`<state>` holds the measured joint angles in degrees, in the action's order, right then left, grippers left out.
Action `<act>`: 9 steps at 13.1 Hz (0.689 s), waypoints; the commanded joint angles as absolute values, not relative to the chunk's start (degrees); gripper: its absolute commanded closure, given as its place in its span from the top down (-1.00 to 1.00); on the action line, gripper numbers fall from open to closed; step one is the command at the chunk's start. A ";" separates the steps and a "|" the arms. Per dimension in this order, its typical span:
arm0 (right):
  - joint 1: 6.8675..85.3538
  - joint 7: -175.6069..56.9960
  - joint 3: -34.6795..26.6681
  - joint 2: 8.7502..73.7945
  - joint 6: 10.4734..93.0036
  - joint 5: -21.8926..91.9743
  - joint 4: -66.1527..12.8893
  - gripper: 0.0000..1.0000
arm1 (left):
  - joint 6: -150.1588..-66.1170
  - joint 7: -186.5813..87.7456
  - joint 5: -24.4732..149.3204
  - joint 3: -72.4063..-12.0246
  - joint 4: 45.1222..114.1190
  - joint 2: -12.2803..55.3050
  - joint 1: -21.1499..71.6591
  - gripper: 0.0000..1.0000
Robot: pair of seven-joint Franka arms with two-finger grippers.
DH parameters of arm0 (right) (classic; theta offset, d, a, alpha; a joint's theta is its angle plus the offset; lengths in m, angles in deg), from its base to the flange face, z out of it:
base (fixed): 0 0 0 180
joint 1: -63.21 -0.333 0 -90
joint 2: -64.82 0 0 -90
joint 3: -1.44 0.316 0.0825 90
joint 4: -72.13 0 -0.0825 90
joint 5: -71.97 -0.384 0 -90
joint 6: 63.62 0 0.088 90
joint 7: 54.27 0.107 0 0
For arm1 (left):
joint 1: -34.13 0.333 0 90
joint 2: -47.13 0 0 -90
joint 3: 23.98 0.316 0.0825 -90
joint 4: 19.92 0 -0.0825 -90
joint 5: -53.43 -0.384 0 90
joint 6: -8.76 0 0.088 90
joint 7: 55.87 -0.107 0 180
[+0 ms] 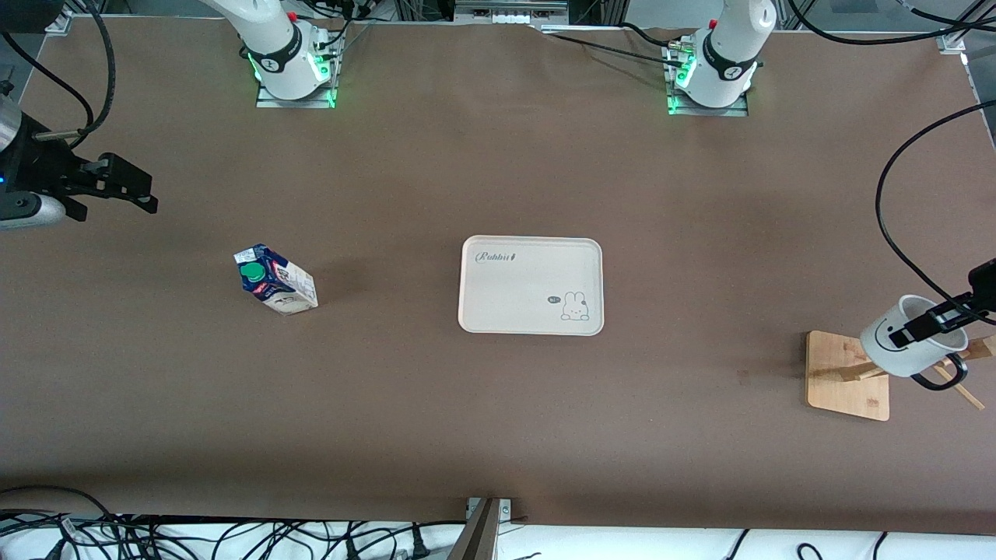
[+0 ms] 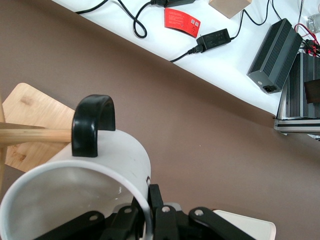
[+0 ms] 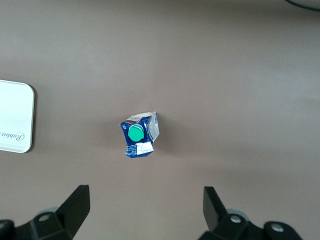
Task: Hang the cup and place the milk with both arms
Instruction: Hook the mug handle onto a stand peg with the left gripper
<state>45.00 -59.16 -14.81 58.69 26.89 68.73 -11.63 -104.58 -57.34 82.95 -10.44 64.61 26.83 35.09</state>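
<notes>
The cup (image 1: pixel 895 346), white with a black smiley, is held at its rim by my left gripper (image 1: pixel 927 323) over the wooden rack (image 1: pixel 844 381) at the left arm's end of the table. In the left wrist view the gripper (image 2: pixel 147 200) is shut on the cup wall (image 2: pixel 115 155), one finger inside and one outside. The black handle (image 2: pixel 92 125) sits at the tip of a wooden peg (image 2: pixel 30 135). The milk (image 1: pixel 274 280) stands on the table toward the right arm's end. My right gripper (image 1: pixel 140 190) hangs open and empty above the table; its view shows the milk (image 3: pixel 139 135) below.
A white tray (image 1: pixel 531 285) with a rabbit drawing lies mid-table; its corner shows in the right wrist view (image 3: pixel 15 117). The rack's flat base (image 2: pixel 30 107) lies under the cup. Cables and power bricks (image 2: pixel 272 55) lie off the table edge.
</notes>
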 commanded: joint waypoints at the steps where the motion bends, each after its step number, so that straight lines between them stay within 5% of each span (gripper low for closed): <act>1: 44.84 -59.46 -14.82 58.94 26.65 69.07 -11.11 1.00 | -104.53 -59.73 84.55 -9.92 65.34 27.01 35.62 -1.00; 8: 45.37 -59.46 -15.08 58.76 27.35 69.07 -11.19 1.00 | -102.33 -65.26 84.55 -7.90 67.62 27.27 36.06 -1.00; 9: 45.28 -59.46 -15.08 58.76 27.35 69.07 -11.19 1.00 | -101.20 -66.66 84.63 -7.81 67.54 27.36 36.06 -0.87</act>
<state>45.10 -59.16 -15.08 58.69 27.31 68.73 -11.63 -102.93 -62.85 83.00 -8.38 67.04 26.45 35.93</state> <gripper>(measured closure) 0.000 0.934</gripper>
